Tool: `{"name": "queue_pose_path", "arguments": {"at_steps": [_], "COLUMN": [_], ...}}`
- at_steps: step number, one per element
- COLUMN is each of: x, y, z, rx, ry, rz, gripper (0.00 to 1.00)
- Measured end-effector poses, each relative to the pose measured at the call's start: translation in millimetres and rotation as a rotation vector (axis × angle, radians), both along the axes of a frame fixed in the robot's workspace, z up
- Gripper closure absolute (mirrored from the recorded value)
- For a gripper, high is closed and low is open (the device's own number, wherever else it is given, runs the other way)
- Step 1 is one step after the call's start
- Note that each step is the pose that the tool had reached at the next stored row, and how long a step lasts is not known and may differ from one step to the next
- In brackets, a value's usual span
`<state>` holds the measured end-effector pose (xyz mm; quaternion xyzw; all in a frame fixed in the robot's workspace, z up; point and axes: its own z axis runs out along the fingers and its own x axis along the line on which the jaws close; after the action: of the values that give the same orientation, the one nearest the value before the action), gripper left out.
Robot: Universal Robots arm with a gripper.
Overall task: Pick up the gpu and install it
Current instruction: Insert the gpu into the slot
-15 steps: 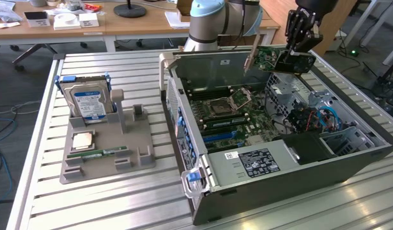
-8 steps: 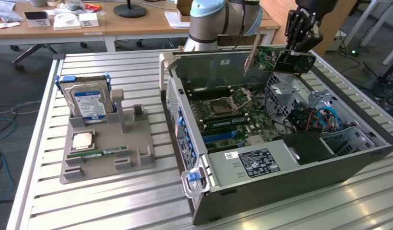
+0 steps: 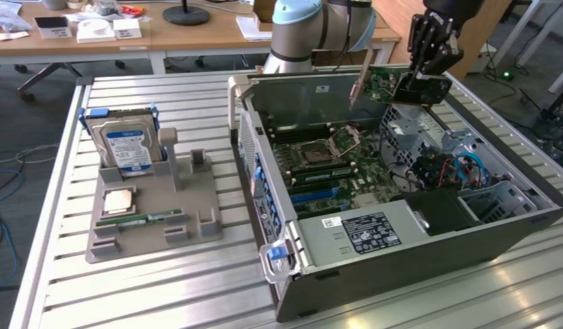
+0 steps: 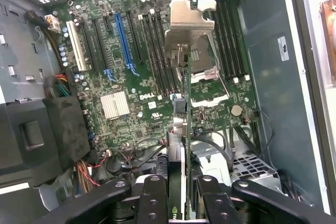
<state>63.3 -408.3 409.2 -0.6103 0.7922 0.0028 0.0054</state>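
The gpu (image 3: 388, 83), a thin circuit card with a silver end bracket, hangs in the air over the far rim of the open computer case (image 3: 528, 205). My gripper (image 3: 426, 81) is shut on the card's end away from the bracket. In the wrist view the gpu (image 4: 187, 98) appears edge-on, its bracket pointing away from the gripper (image 4: 181, 195), whose black fingers (image 4: 152, 198) clamp it from both sides. Below the card lies the motherboard (image 4: 121, 103) with a blue slot (image 4: 124, 40) and a white slot (image 4: 76, 45).
A grey fixture (image 3: 153, 226) on the exterior view's left carries a blue-labelled hard drive (image 3: 125, 144), a processor chip (image 3: 118, 200) and a green RAM stick (image 3: 139, 219). The case's power supply (image 3: 363, 229) sits at its near end. Cables (image 3: 455, 168) crowd the drive bay side.
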Motion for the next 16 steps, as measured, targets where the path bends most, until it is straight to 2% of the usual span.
{"name": "queue_pose_path", "arguments": {"at_steps": [11,16], "x": [0.0,0.0], "y": [0.0,0.0], "z": [-1.1,-1.5], "rx": [0.0002,0.0], "ry": [-0.0001,0.0], "rz": [0.028,0.066], "gripper": [0.74,0.74]}}
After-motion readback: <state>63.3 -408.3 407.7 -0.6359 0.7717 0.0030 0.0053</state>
